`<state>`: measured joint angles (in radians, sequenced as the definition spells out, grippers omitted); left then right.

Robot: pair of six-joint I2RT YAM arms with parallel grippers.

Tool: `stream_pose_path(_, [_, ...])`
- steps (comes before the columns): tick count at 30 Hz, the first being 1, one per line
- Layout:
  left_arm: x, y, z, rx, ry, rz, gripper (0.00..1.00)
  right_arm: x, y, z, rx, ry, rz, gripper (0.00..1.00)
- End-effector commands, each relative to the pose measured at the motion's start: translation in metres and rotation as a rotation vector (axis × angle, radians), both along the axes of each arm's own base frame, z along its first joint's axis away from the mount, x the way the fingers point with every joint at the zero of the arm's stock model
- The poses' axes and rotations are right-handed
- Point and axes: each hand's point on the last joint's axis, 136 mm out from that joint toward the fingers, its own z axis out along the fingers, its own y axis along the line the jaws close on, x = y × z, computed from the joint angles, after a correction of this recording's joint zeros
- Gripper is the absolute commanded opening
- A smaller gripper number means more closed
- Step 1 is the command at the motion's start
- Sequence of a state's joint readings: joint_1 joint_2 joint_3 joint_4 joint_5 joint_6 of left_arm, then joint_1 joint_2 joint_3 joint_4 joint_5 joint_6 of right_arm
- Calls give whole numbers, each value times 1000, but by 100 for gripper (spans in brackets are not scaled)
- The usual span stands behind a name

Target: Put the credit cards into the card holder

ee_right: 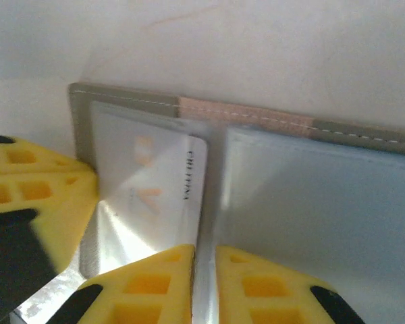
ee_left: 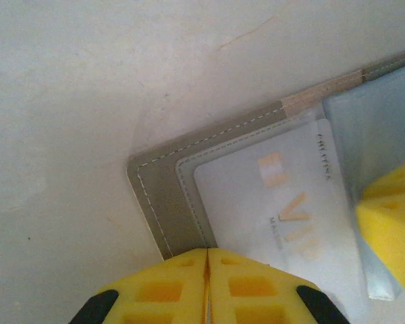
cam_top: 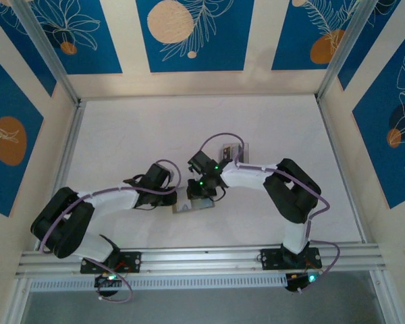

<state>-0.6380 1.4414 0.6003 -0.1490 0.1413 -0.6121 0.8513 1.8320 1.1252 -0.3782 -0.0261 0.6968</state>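
Right gripper (ee_right: 204, 256) straddles the pale card (ee_right: 155, 182) in its holder (ee_right: 131, 100).

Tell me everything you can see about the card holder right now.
The card holder lies open and flat on the white table. It has a grey border with pale stitching, a tan strip along the spine and clear pockets inside. A pale card marked VIP sits in one pocket. The left gripper, shut, sits at its left end; the right gripper is slightly open over a pocket edge.

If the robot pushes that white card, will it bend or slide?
Probably stiff: the card lies flat with straight edges. Likely slippery: its face looks smooth and shiny inside the holder. It looks thin, so probably light.
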Motion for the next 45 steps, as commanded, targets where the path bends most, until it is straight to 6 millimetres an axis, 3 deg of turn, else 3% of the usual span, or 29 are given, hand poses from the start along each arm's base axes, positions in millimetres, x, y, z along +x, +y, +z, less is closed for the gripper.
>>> stream_pose_path(1, [-10, 9, -20, 51, 46, 6, 8, 6, -12, 31, -48, -65, 28, 18])
stream_pose_path(5, [-10, 8, -22, 47, 51, 5, 8, 18, -33, 29, -121, -77, 8, 8])
stream_pose_path(9, [-10, 7, -22, 48, 52, 3, 8, 26, -45, 13, -193, -55, -14, 3])
stream_pose_path(15, [-11, 8, -21, 53, 51, -3, 8, 27, -46, -9, -237, -22, -18, 2])
stream_pose_path(21, [-10, 8, -20, 53, 48, -5, 8, 15, -35, -26, -235, 26, 17, 1])
stream_pose_path(24, [-10, 8, -21, 56, 51, -9, 8, 6, -22, -24, -173, 62, 46, 1])
stream_pose_path(35, [-9, 6, -17, 53, 46, -20, 9, 3, 16, 15, 237, 181, 39, 5])
stream_pose_path(41, [-6, -1, -4, 20, 20, -40, 19, 2, 29, 16, 331, 245, 39, 13])
stream_pose_path(45, [-4, -5, 13, -11, -11, -54, 28, 4, 32, 5, 329, 277, 19, 16])
